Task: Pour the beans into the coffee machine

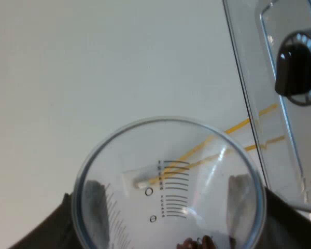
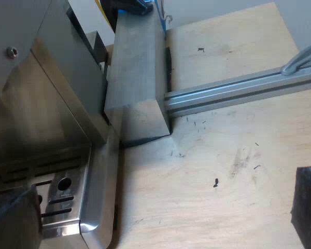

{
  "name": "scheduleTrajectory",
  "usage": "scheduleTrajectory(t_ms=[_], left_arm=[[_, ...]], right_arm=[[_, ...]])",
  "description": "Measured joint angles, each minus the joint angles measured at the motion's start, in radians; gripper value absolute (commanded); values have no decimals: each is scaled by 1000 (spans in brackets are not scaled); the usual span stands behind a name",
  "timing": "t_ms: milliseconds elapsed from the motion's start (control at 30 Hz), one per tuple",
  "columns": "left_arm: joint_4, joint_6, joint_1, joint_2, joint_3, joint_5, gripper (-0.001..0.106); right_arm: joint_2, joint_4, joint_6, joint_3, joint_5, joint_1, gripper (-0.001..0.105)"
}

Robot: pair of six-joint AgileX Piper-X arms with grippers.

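My left gripper (image 1: 168,203) pinches a clear graduated measuring glass (image 1: 171,166) beside the transparent bean hopper (image 1: 281,148); tilting short of it would likely spill beans.

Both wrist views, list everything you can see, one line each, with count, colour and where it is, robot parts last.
measuring glass: one, clear with black marks, held near the bean hopper
brown bits, probably beans: a few, inside the measuring glass
bean hopper: one, clear, with a black knob on its lid
espresso machine: one, steel, on the table
drip tray: one, steel, slotted, at the machine's base
table: one, pale wood
block: one, grey, next to the machine
rail: one, aluminium, running from the block across the table
left tool: black fingers clamped on the measuring glass
right tool: black fingers apart, nothing between them, over the table by the drip tray
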Motion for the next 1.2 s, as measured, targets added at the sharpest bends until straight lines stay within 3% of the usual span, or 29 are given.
scheduleTrajectory(t_ms=[133, 333, 567, 900, 1067, 1200], left_arm=[[0, 129, -2, 0, 0, 4, 31], [0, 155, -23, 0, 0, 37, 31], [4, 248, -36, 0, 0, 40, 31], [8, 252, -36, 0, 0, 42, 31], [8, 313, -36, 0, 0, 42, 31], [8, 318, -36, 0, 0, 42, 31]], right_arm=[[0, 0, 0, 0, 0, 0, 104], [0, 0, 0, 0, 0, 0, 104], [0, 0, 0, 0, -3, 0, 104], [0, 0, 0, 0, -5, 0, 104], [0, 0, 0, 0, -5, 0, 104], [0, 0, 0, 0, -10, 0, 104]])
